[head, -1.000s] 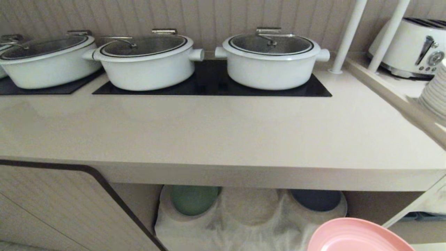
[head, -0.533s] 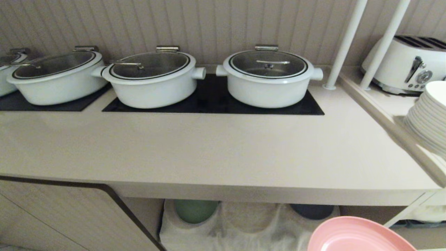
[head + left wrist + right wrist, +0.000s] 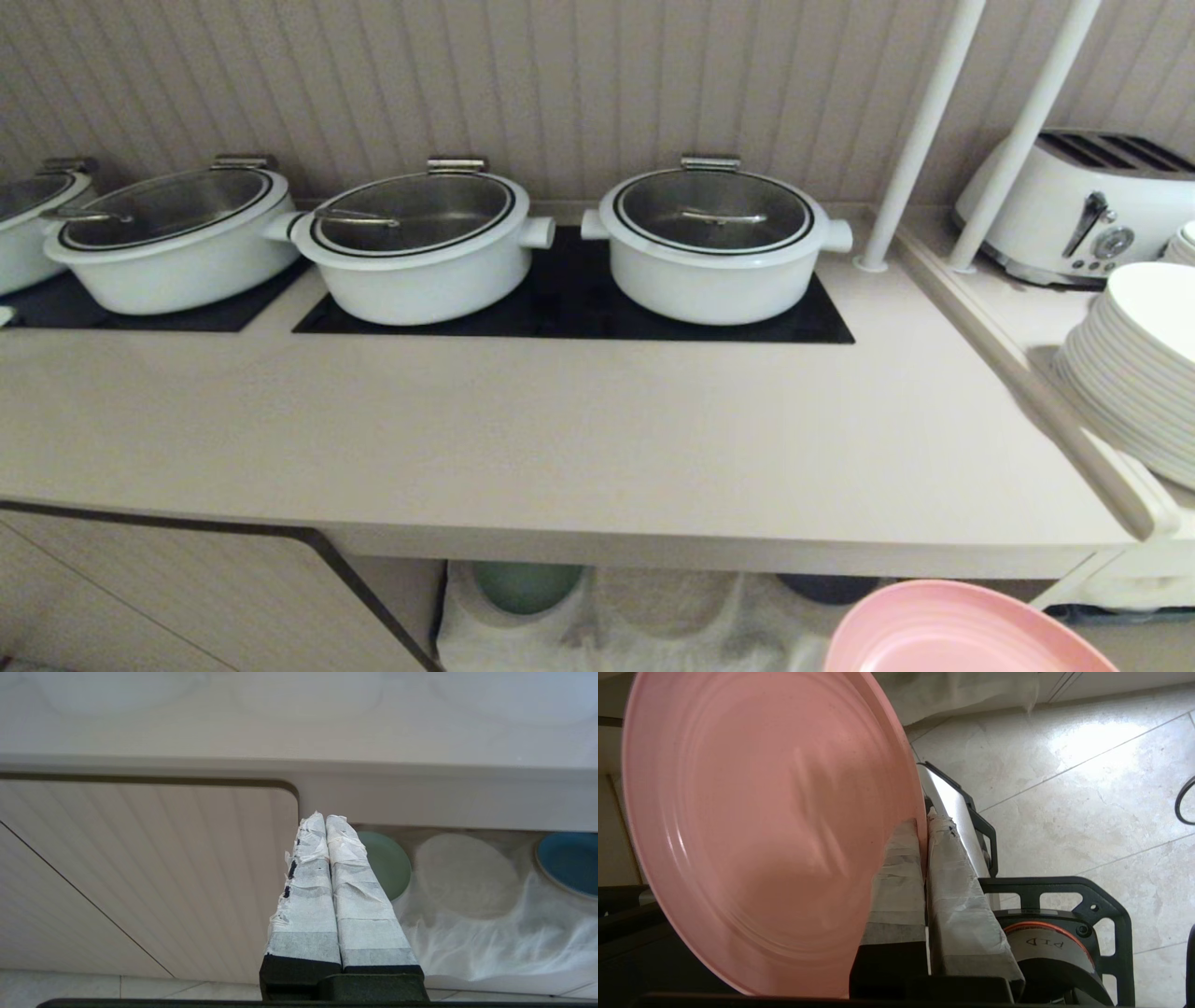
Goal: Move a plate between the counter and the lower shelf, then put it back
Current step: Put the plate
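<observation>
The salmon-pink plate (image 3: 952, 635) hangs in the air at the lower right of the head view, below the front edge of the beige counter (image 3: 597, 439). My right gripper (image 3: 924, 823) is shut on the plate (image 3: 761, 826), pinching its rim between the taped fingers. Under the counter, the lower shelf (image 3: 467, 877) holds a white wrinkled cloth (image 3: 644, 621). My left gripper (image 3: 325, 817) is shut and empty, pointing at the cabinet front beside the shelf. Neither gripper shows in the head view.
Four white lidded pots (image 3: 714, 243) stand on black hob panels (image 3: 569, 313). A stack of white plates (image 3: 1134, 369) and a toaster (image 3: 1083, 205) sit at the right behind two white poles (image 3: 920, 131). A green plate (image 3: 385, 863) and a blue plate (image 3: 567, 861) lie on the shelf.
The head view has risen: pots and counter slid down the picture and less of the shelf shows. The pink plate stays at the lower right, held by my right gripper.
</observation>
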`<state>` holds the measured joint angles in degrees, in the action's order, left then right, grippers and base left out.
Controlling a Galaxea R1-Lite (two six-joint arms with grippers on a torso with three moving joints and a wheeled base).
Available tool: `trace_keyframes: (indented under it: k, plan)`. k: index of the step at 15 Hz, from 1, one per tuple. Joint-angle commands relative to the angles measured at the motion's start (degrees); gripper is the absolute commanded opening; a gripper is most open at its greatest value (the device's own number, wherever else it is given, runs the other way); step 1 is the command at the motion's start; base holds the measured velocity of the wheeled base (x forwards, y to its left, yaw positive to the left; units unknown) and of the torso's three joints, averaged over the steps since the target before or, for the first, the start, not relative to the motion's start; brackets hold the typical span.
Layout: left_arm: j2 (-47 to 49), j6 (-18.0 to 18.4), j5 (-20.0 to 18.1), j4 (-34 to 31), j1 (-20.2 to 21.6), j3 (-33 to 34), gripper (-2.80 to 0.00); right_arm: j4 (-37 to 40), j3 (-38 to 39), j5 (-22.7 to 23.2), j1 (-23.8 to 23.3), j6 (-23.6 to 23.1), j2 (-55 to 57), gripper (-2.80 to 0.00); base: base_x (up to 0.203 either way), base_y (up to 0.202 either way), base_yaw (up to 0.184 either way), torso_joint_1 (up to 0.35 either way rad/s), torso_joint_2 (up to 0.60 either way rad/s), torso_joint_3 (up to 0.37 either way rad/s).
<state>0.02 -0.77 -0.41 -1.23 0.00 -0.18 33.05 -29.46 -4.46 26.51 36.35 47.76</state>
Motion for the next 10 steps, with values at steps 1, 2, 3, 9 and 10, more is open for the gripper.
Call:
trace_keyframes:
  k: [1, 2, 3, 9, 10]
  plan:
    - [-0.02, -0.02, -0.02, 0.0, 0.0, 0.01, -2.8, 0.17, 0.02, -0.03, 0.03, 0.21, -0.04, -2.8, 0.0, 0.0, 0.0, 0.157, -0.33, -0.186]
    - [-0.02, -0.02, -0.02, 0.0, 0.0, 0.01, -2.8, 0.17, -0.07, -0.03, 0.03, 0.13, -0.04, -2.8, 0.0, 0.0, 0.0, 0.164, -0.33, -0.164]
    - [-0.02, -0.02, -0.02, 0.0, 0.0, 0.01, -2.8, 0.17, -0.07, -0.03, 0.03, 0.13, -0.04, -2.8, 0.0, 0.0, 0.0, 0.173, -0.35, -0.185]
    - [-0.02, -0.02, -0.02, 0.0, 0.0, 0.01, -2.8, 0.35, -1.13, -0.03, 0.21, 0.13, 0.05, -2.8, 0.0, 0.0, 0.0, 0.099, -0.2, -0.102]
    - [-0.02, -0.02, -0.02, 0.0, 0.0, 0.01, -2.8, 0.38, -1.12, -0.03, 0.59, 0.13, 0.05, -2.8, 0.0, 0.0, 0.0, 0.0, 0.0, 0.0]
